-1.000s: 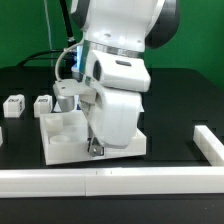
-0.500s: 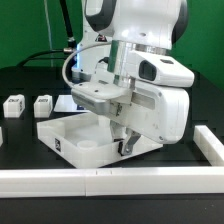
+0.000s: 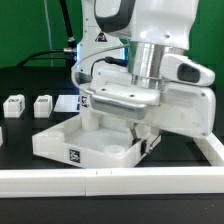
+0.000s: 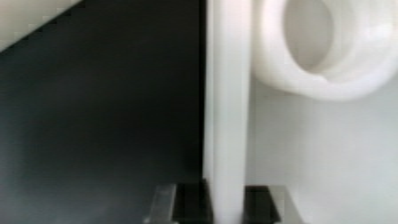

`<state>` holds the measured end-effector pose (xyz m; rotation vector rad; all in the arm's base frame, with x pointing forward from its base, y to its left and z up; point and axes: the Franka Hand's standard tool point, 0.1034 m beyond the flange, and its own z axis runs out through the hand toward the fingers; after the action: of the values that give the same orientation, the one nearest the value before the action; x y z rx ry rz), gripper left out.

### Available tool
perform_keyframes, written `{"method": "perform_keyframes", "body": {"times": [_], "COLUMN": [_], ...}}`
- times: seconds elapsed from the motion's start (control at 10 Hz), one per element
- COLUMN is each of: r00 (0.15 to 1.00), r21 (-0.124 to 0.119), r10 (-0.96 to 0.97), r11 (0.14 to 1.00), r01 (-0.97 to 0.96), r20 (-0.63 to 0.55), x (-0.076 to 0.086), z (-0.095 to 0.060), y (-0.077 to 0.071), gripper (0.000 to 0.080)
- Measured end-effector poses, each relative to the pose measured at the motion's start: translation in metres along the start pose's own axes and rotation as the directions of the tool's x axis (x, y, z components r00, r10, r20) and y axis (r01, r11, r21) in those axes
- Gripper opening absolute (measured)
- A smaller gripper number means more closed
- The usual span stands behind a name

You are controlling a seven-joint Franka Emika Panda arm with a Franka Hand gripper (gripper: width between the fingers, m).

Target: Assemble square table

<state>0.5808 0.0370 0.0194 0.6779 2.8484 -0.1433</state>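
The square table's white slab [image 3: 88,148] lies on the black table, rims up, with a black-and-white tag on its front wall. My gripper [image 3: 146,146] is shut on the slab's rim at the corner toward the exterior view's right, and the big white arm hides much of the slab. In the wrist view the rim [image 4: 231,100] runs as a white strip between my dark fingers [image 4: 183,206], with my gripper [image 4: 221,206] pinching it. A round corner socket [image 4: 331,48] lies right beside the rim. Two small white leg blocks [image 3: 13,105] [image 3: 43,104] stand at the exterior view's left.
The long white border wall [image 3: 100,181] runs along the front and turns back at the exterior view's right [image 3: 214,150]. The marker board [image 3: 68,102] lies flat behind the slab. Cables hang behind the arm.
The arm has swung toward the exterior view's right with the rim held. The slab has turned with it, and its tagged wall now faces the front.
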Motion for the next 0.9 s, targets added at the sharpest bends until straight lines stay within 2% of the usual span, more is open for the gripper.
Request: {"method": "perform_keyframes", "body": {"times": [0.2,0.4,0.6,0.7,0.9], "r00": [0.996,0.977,0.932,0.898,0.863], "r21": [0.014,0.024,0.031,0.015,0.025], "r10": [-0.091,-0.213,-0.362,-0.438,-0.504], "r11": [0.996,0.977,0.931,0.898,0.863], "r01": [0.091,0.212,0.363,0.439,0.505], "r20": [0.005,0.010,-0.026,-0.028,-0.026], "x": [-0.001,0.000,0.017,0.019,0.017], "z": [0.004,0.005,-0.001,-0.003,-0.001], "y": [-0.009,-0.009,0.019,0.028,0.020], "gripper": [0.0062,0.0062,0.0062,0.0062,0.0063]}}
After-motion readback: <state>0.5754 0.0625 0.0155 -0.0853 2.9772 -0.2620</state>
